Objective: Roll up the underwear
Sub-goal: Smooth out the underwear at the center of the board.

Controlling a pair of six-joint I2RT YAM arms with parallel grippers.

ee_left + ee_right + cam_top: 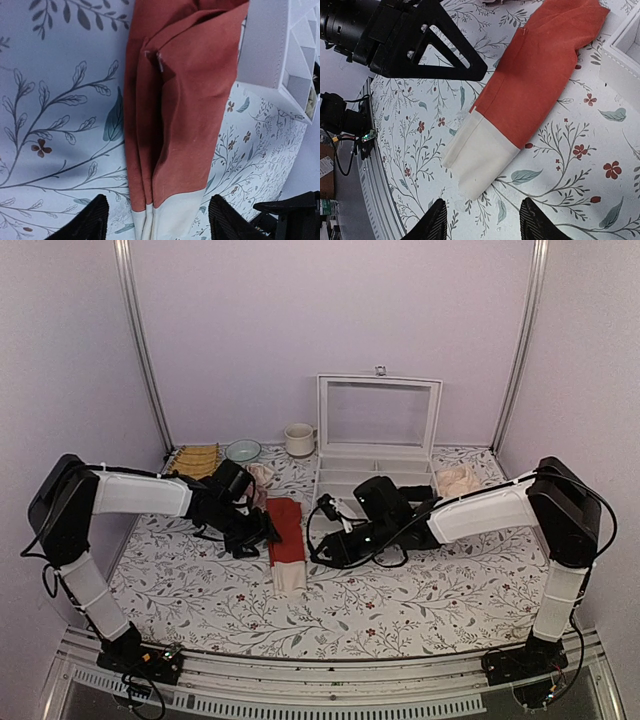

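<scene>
The floral counter (420, 590) is carrying the white box (322, 420) at its back. Just left of that box the underwear (285, 540) is lying flat in a long folded strip, with the cream waistband at the end away from the box. The left jaws are standing apart on either side of the waistband end, gripping nothing. The right jaws, in front of the box, are hanging open and empty. If the left jaws pinch only the top layer, the fold is likely to peel open instead of rolling.

Underwear (284, 530) is lying flat on the bench (430, 590), folded lengthwise into a narrow red-orange strip (cream waistband sitting at the near end), not rolled yet.
</scene>
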